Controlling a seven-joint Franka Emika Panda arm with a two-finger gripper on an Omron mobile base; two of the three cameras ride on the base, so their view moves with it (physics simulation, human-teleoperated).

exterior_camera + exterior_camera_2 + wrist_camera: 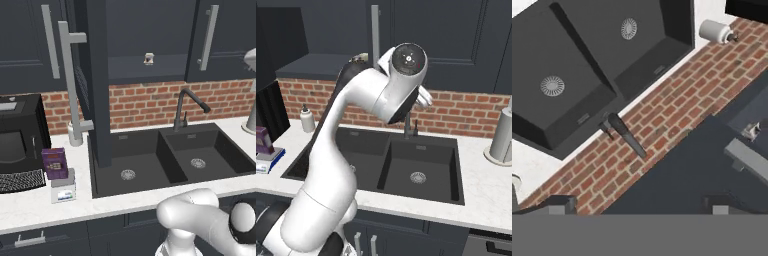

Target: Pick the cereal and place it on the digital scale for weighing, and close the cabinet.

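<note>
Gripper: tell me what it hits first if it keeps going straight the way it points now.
Probably the open cabinet door. In the hand view the open gripper looks along the brick wall, and the door's dark panel lies just beyond the fingertips, its bar handle to one side. Depth is unclear.

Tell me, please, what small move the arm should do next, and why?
Probably it should lower the open gripper first, clear of the cabinet, before pushing the open door shut. The cereal already stands on the digital scale, so only the cabinet seems left; its door stands out over the sink.
</note>
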